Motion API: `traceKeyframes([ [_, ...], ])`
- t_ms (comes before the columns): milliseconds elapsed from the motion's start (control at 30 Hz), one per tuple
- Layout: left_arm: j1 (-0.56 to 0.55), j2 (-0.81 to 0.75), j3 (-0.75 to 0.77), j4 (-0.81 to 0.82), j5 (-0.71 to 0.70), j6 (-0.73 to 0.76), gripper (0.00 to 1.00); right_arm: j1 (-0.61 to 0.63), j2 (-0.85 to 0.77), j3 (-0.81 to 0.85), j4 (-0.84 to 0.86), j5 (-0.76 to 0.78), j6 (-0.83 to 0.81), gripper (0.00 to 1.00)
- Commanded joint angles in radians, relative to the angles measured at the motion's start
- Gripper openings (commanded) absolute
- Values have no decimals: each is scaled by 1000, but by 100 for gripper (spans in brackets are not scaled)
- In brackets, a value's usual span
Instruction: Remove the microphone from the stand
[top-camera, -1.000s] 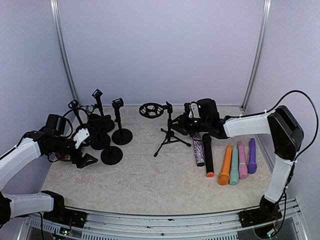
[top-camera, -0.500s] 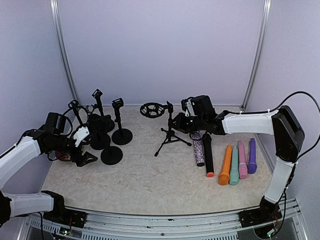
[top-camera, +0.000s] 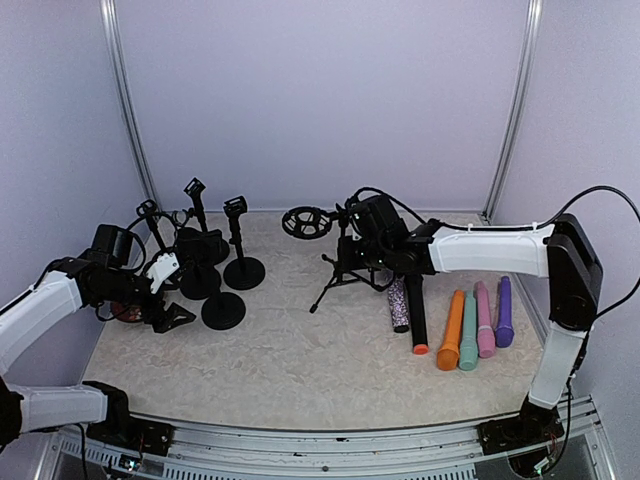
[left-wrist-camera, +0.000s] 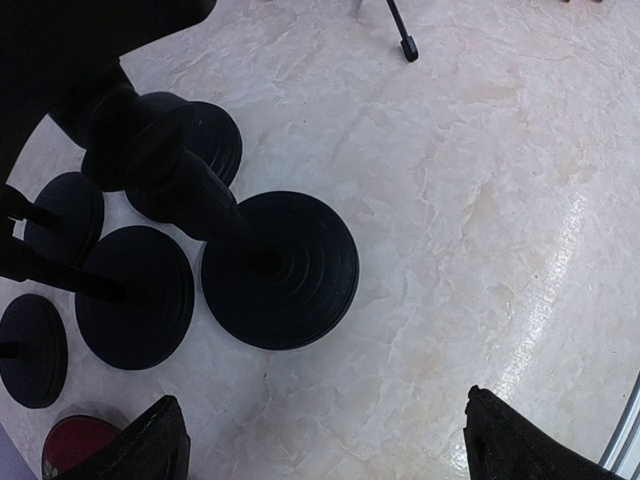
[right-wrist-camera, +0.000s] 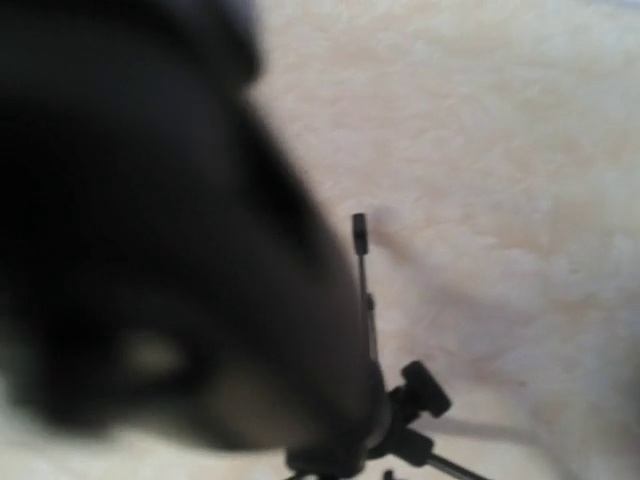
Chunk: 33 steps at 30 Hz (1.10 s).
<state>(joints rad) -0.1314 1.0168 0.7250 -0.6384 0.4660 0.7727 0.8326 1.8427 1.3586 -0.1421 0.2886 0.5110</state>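
Sitting atop the tripod stand (top-camera: 338, 270), the right pincer (top-camera: 353, 233) is closed, possibly gripping it.

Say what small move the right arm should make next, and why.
Probably ease the right gripper up and back from the tripod stand. Its jaws are shut close beside the stand, the mount ring looks empty, and six microphones already lie flat nearby.

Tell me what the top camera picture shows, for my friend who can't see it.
The right gripper reaches across to the top of a small black tripod stand near the middle of a pale table. Six microphones lie side by side to its right, and the left gripper hangs open beside a cluster of black round-base stands.
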Motion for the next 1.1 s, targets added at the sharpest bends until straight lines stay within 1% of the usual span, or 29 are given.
traceKeyframes([
  [0,6,2,30,-17,7,8,92,20,-12,-22,-8,115,-104,25],
  [67,6,1,32,-20,6,9,93,25,-27,-26,27,106,-134,35],
  [167,6,-4,34,-23,6,7,92,24,-50,-18,53,84,-161,48],
  [200,6,-4,34,-24,6,7,93,22,-60,-14,57,71,-169,54],
  [300,6,-7,33,-27,6,5,93,13,-94,-19,69,25,-165,65],
  [333,6,-8,32,-27,6,5,93,8,-109,-32,82,7,-154,67],
  [400,6,-10,31,-29,6,5,92,-4,-144,-67,100,-28,-126,67],
  [567,7,-14,32,-33,9,6,92,-69,-243,-201,151,-127,17,62],
  [667,7,-10,33,-33,20,-7,93,-98,-281,-244,142,-139,55,60],
  [767,8,-5,32,-38,32,-20,93,-119,-294,-265,101,-150,70,60],
  [833,15,-8,24,-40,27,-19,94,-136,-312,-297,93,-153,83,63],
  [867,31,-14,17,-38,30,-19,94,-147,-327,-316,90,-153,89,66],
  [900,57,-22,8,-33,41,-17,95,-157,-345,-333,87,-145,92,72],
  [967,131,-39,-14,-8,82,-17,98,-175,-382,-365,79,-108,81,91],
  [1000,176,-46,-26,10,102,-19,99,-178,-399,-376,73,-72,59,99],
  [1067,282,-54,-54,66,148,-44,99,-182,-434,-393,52,17,16,100],
])
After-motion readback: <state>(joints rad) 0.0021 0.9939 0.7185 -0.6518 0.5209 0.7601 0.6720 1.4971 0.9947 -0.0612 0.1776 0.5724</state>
